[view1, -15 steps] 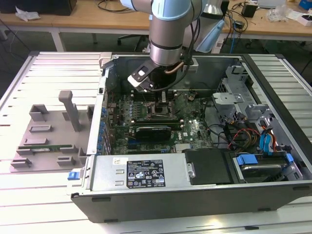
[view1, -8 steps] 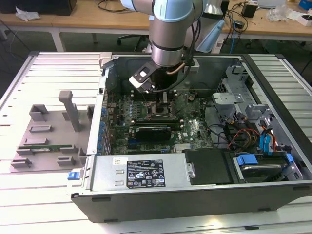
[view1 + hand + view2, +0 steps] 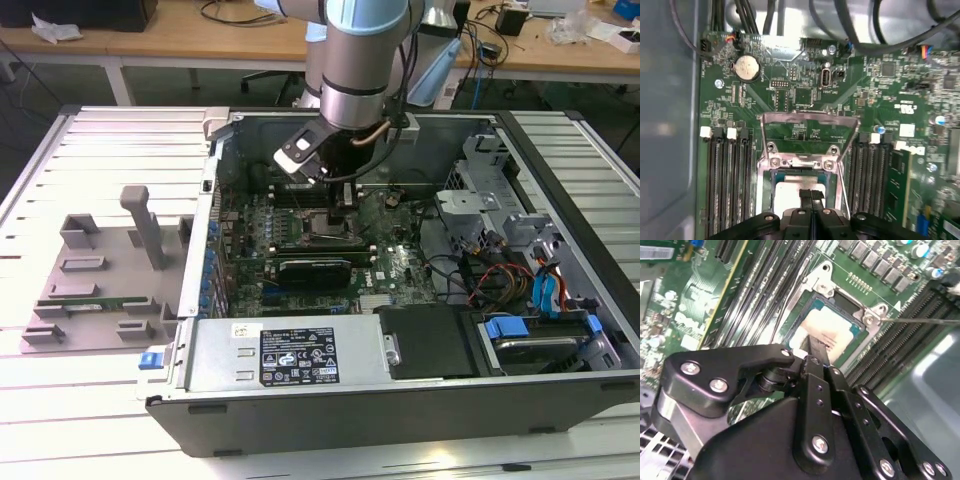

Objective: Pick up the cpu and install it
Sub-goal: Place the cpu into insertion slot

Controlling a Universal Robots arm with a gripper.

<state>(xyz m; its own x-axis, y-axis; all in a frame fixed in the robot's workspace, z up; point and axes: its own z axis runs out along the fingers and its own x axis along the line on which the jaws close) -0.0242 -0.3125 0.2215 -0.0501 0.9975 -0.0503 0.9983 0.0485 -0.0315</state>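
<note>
Slatted metal bench (image 3: 110,135) held an open PC case (image 3: 420,405); robot arm reached inside w/ gripper (image 3: 811,194) clenched, fingers pressed together, nothing between; cpu (image 3: 832,326) lay flat in mobo socket just under the fingertips, contact unclear; metal load plate (image 3: 810,116) stood flipped open.

Your arm (image 3: 362,60) hangs in from above, wrist near vertical, gripper (image 3: 341,200) pointing straight down. In the second wrist view the fingers (image 3: 816,349) sit pressed together; the fingertips (image 3: 807,196) in the first wrist view match.
</note>
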